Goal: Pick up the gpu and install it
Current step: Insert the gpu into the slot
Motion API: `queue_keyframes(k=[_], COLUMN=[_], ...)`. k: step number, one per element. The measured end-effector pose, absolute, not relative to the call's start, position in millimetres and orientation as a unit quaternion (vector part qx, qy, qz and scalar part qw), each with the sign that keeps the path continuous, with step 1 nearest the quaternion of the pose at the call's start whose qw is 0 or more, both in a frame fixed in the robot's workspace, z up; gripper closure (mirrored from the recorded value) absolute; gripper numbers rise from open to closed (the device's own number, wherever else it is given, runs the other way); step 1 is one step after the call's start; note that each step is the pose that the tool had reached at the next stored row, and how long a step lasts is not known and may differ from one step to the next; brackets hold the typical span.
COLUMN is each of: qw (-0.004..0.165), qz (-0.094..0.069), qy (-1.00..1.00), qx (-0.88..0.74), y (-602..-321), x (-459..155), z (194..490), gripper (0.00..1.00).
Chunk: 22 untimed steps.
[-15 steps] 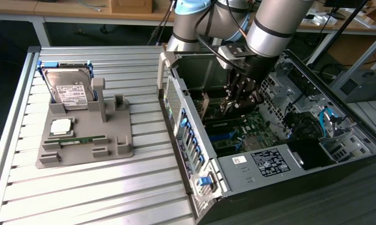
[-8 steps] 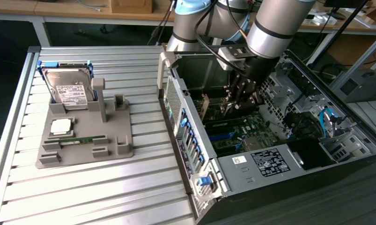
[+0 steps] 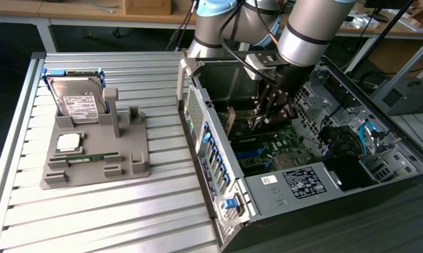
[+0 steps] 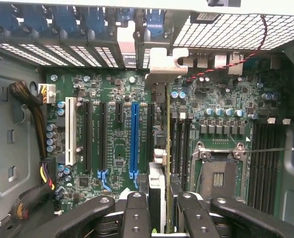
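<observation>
A grey holder (image 3: 91,176) lies on a slatted metal table (image 3: 127,211). At the holder's far end a silver hard drive (image 3: 78,100) with a white label stands propped upright. Near its middle lies a square processor chip (image 3: 68,141), with a narrow green RAM stick (image 3: 91,156) flat beside it.

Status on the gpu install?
Gripper shut on gpu, inside the case. Held edge-on over the motherboard, bracket at the rear slots; seated, cannot tell. Red-black wire runs close to the bracket.
</observation>
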<state>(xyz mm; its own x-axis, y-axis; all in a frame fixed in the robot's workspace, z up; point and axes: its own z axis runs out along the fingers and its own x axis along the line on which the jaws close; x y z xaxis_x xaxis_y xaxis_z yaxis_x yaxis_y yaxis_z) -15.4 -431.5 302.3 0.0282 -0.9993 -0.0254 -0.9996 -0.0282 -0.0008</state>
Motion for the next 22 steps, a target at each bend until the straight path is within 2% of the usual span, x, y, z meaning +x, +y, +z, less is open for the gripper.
queue_keyframes(k=[22], qw=[0.009], qz=[0.009], qy=[0.697], qx=[-0.717], y=[-436.7], x=[-16.5], z=[301.3], gripper=[0.73])
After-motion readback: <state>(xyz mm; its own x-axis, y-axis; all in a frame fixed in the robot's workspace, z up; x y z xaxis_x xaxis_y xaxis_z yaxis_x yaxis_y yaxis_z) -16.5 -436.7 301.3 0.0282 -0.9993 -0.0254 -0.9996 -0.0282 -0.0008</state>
